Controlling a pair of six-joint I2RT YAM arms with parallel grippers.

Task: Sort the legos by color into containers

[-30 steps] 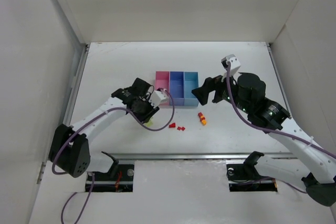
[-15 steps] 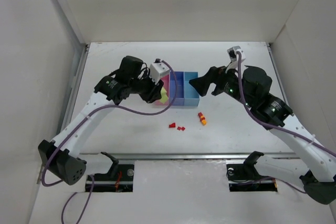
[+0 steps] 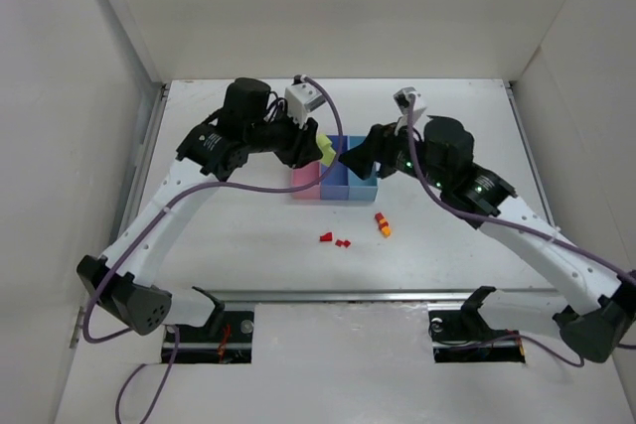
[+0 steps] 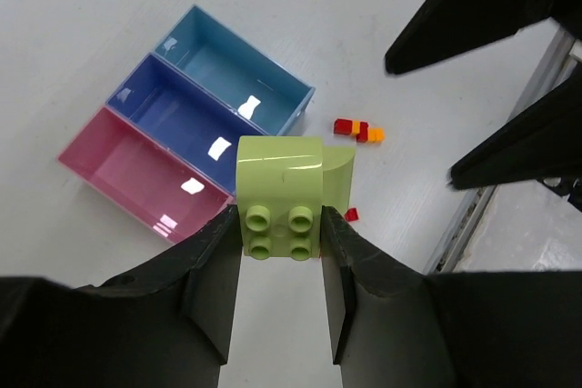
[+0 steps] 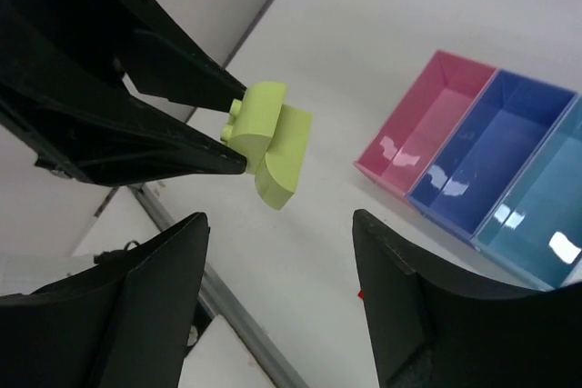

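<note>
My left gripper point(image 3: 320, 149) is shut on the yellow-green lego point(image 3: 325, 150) and holds it in the air over the row of containers. In the left wrist view the lego point(image 4: 286, 184) sits between my fingertips, studs toward the camera. Below are the pink bin point(image 4: 136, 179), medium blue bin point(image 4: 182, 120) and light blue bin point(image 4: 238, 68), all empty. My right gripper point(image 3: 356, 159) is open and empty, just right of the held lego point(image 5: 273, 143). Small red legos point(image 3: 326, 237) and an orange-yellow and red piece point(image 3: 382, 224) lie on the table.
The three joined bins point(image 3: 334, 192) stand mid-table, partly hidden under both grippers. A metal rail point(image 3: 338, 296) runs along the table's near edge. White walls enclose the table on the left, back and right.
My left gripper has lifted the yellow-green lego off the table in front of the pink bin and carried it up and right. My right gripper has swung left toward it.
</note>
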